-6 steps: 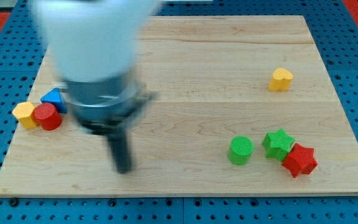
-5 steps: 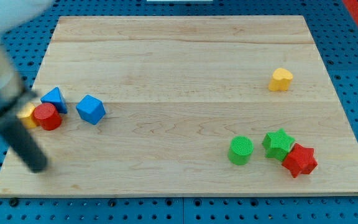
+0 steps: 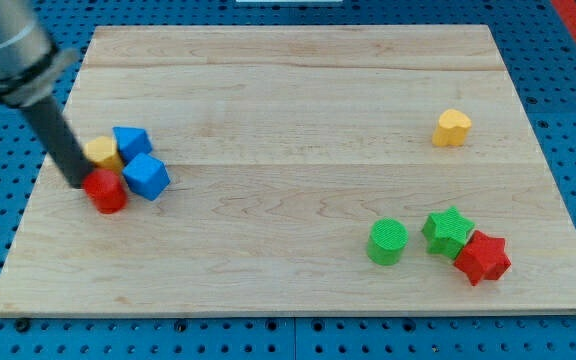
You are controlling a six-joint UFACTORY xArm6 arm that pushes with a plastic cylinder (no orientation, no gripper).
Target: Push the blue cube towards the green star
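my tip (image 3: 78,182) rested on the wooden surface (image 3: 288,120) at the left, touching the left side of the red block (image 3: 105,191). there was no hand, only the rod. the blue cube (image 3: 147,176) sat just right of the red block, packed against a yellow block (image 3: 102,152) and another blue block (image 3: 131,141) behind it. the green star (image 3: 448,230) lay well apart, near right, between a green cylinder (image 3: 387,241) and a red star (image 3: 483,257). a yellow block (image 3: 451,127) stood farther back at the right.
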